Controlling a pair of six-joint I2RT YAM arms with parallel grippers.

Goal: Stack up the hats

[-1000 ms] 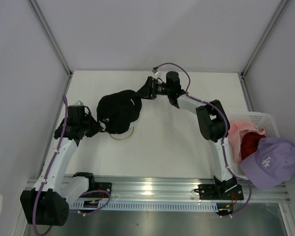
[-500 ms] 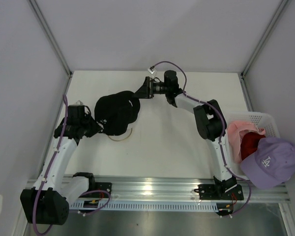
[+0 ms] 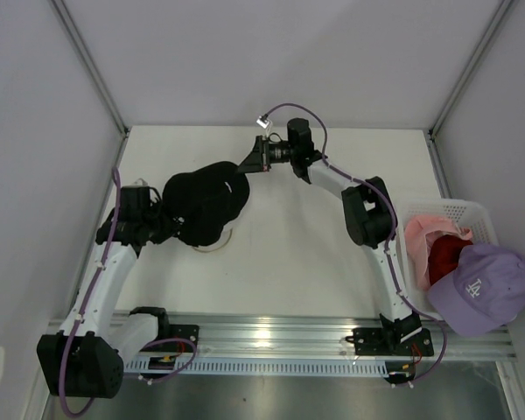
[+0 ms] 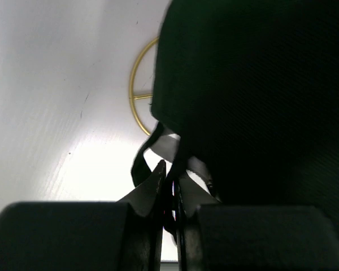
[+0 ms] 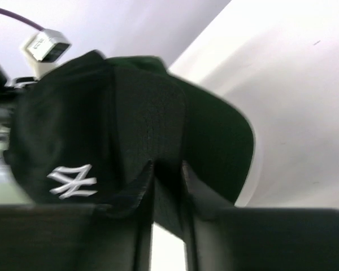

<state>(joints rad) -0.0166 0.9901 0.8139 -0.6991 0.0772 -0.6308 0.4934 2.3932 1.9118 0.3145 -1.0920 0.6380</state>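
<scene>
A black hat [image 3: 201, 201] with a white logo [image 5: 72, 180] hangs over the gold wire stand [image 3: 219, 247] at the table's left middle. My left gripper [image 3: 171, 226] is at its rear, shut on the back strap [image 4: 144, 155], with the crown [image 4: 254, 84] filling the right of the left wrist view. My right gripper [image 3: 248, 166] is at the far side, its fingers [image 5: 137, 183] pressed on either side of the brim [image 5: 214, 147]. Pink [image 3: 424, 232], red [image 3: 446, 254] and lavender [image 3: 481, 289] hats lie at the right.
A white mesh basket [image 3: 472, 208] at the right edge holds the pink and red hats, and the lavender one rests on its near corner. The gold ring of the stand [image 4: 137, 97] shows under the black hat. Grey walls enclose the table on three sides.
My right gripper has shut on the brim and shifted slightly left. The black hat has moved a little to the left over the stand. The left gripper keeps its hold.
</scene>
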